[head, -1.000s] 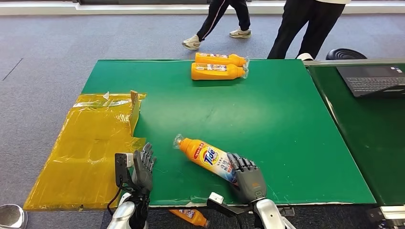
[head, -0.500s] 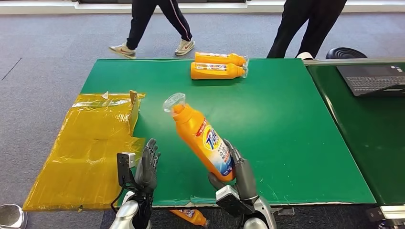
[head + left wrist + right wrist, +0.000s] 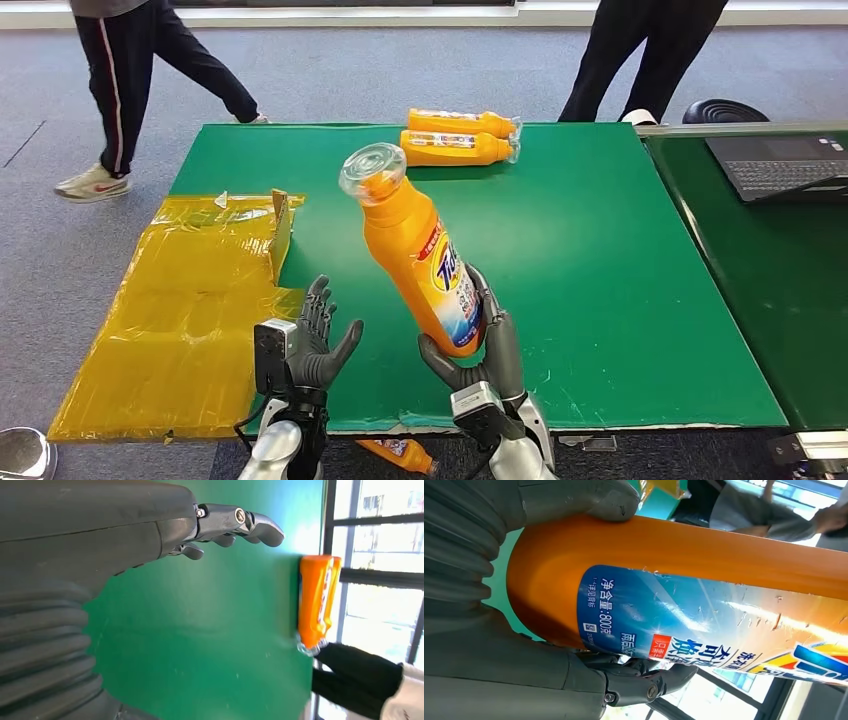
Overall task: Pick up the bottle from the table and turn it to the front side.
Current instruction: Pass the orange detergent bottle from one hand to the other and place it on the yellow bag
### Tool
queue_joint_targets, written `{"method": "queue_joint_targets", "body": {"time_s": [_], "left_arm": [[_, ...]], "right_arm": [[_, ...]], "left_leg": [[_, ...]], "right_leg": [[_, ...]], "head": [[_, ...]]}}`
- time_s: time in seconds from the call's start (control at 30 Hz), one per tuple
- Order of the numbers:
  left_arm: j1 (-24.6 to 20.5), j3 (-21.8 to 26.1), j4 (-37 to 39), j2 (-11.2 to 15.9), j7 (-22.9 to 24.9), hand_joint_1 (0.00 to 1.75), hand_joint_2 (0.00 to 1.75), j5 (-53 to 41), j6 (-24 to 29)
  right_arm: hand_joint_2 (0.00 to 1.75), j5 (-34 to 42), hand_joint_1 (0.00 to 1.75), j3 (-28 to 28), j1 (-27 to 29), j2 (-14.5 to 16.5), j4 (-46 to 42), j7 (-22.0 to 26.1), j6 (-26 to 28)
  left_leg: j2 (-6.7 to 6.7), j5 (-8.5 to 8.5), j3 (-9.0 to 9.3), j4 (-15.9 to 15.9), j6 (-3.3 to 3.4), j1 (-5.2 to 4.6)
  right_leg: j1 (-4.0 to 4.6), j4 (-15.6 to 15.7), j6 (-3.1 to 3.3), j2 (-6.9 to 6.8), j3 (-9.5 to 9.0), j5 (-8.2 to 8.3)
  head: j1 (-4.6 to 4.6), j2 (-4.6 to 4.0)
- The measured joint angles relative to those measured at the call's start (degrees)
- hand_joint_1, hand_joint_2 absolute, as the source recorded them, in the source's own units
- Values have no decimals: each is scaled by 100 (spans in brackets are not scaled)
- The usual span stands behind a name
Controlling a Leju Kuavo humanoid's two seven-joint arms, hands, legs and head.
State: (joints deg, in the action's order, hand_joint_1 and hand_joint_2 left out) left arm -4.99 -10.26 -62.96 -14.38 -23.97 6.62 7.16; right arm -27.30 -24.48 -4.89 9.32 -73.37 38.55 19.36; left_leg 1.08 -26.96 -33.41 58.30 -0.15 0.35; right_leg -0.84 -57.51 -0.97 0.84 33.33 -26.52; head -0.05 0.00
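At the lower left of the head view, the left hand (image 3: 318,345) has lifted a little above the table (image 3: 600,260) edge, its fingers spread wide and holding nothing. Just right of it, at lower centre, the right hand (image 3: 488,352) grips the base of the bottle (image 3: 415,250), which a second ago lay flat on the green table and now stands nearly upright in the air, cap leaning toward the upper left. Its label faces the camera, so the pickup looks done and the turn to the front is probably close. Two spare bottles (image 3: 460,140) lie at upper centre.
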Motion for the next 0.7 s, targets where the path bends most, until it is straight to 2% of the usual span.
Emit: {"method": "queue_joint_targets", "body": {"time_s": [0.2, 0.37, 0.53, 0.7], "left_arm": [[44, -1, -153, -9, 104, 0, 175, 273, -351], [56, -46, -204, -1, 270, 0, 175, 485, -869], [56, -115, -328, 34, 388, 0, 175, 377, -994], [34, -221, -598, 185, 545, 0, 175, -14, -1022]], "right_arm": [[175, -174, 175, 0, -34, 150, 234, -32, 107], [175, -317, 175, 0, -98, 216, 386, -222, 109], [175, -444, 175, 0, -128, 236, 527, -384, 87], [175, -690, 175, 0, -133, 244, 647, -677, -111]], "left_leg": [[1, 0, -2, -1, 0, 1], [1, 0, -2, -1, 0, 1], [1, 0, -2, 0, 0, 0], [0, 0, -2, -1, -1, 1]], "right_leg": [[1, -1, 2, -1, 2, -1], [0, -1, 2, -1, 1, -1], [0, -1, 2, -1, 1, -1], [1, -1, 2, 0, 5, -1]], "head": [[1, 0], [1, 0], [0, 0], [-1, 0]]}}
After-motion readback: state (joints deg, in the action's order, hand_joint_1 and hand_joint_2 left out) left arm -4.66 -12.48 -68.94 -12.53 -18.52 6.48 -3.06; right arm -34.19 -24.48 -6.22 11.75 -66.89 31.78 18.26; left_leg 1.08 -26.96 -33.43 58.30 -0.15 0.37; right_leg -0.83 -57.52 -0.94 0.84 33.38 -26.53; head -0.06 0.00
